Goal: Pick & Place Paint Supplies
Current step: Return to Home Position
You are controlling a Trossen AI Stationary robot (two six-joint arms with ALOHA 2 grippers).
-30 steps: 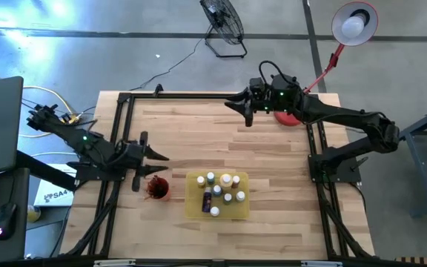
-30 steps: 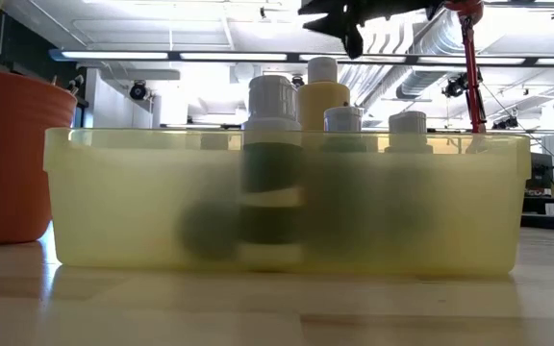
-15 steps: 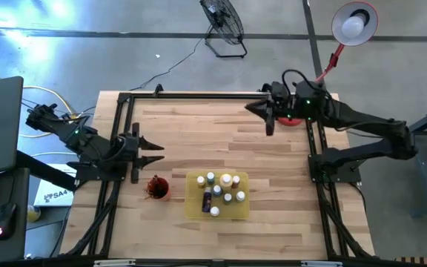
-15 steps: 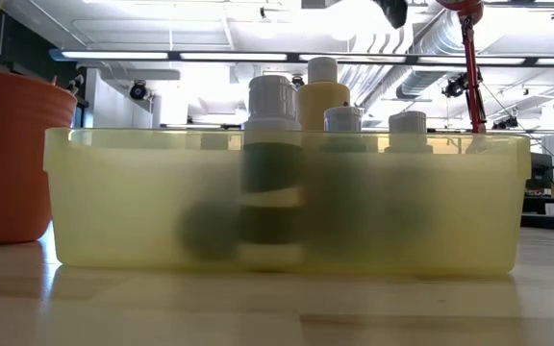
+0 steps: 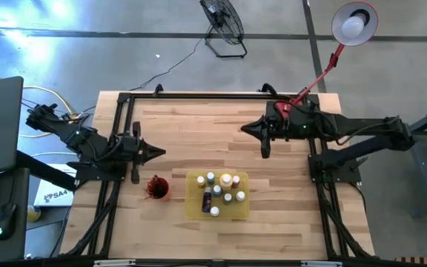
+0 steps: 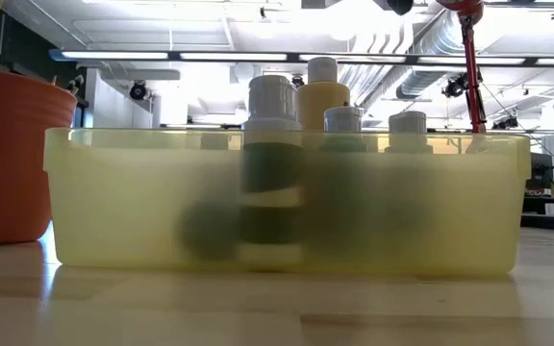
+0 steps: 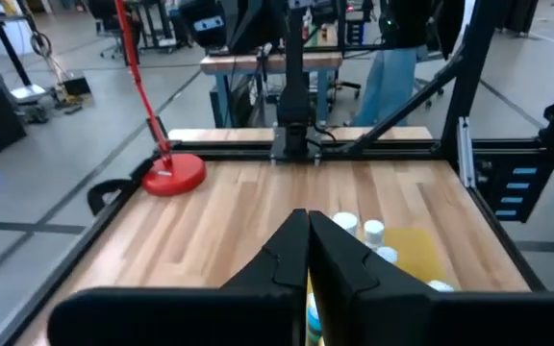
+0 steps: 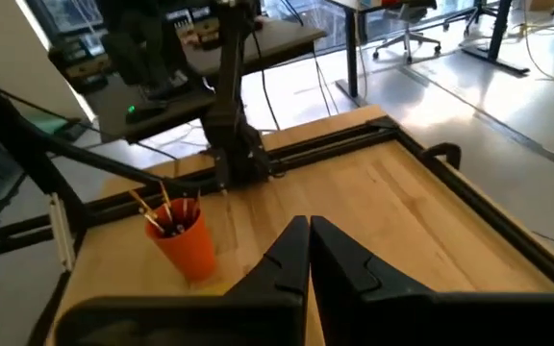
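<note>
Several small paint bottles point(image 5: 221, 189) with pale caps stand upright in the flat yellow tray point(image 5: 195, 204) near the table's front; the low view shows them point(image 6: 273, 115) behind the tray wall point(image 6: 113, 211). Thin paintbrushes point(image 8: 166, 207) stand in the red cup point(image 5: 156, 188) left of the tray. My left gripper point(image 5: 160, 153) hovers shut above the table, just beyond the cup, pointing right; its wrist view shows its fingers point(image 7: 308, 245) closed on nothing. My right gripper point(image 5: 245, 129) hangs shut over the table's middle right, pointing left, also empty point(image 8: 309, 240).
A red desk lamp has its base point(image 7: 173, 176) on the table's far right corner, and its stem point(image 5: 313, 78) rises over my right arm. Black frame rails point(image 5: 199, 95) run along the far edge and both sides. Bare wood point(image 5: 199, 133) lies between the two grippers.
My right gripper has swung from the far edge beside the lamp base toward the table's near edge, over the middle right, and has shut on nothing. My left gripper has stayed near the cup and has shut, empty. Bottles, tray and cup have not moved.
</note>
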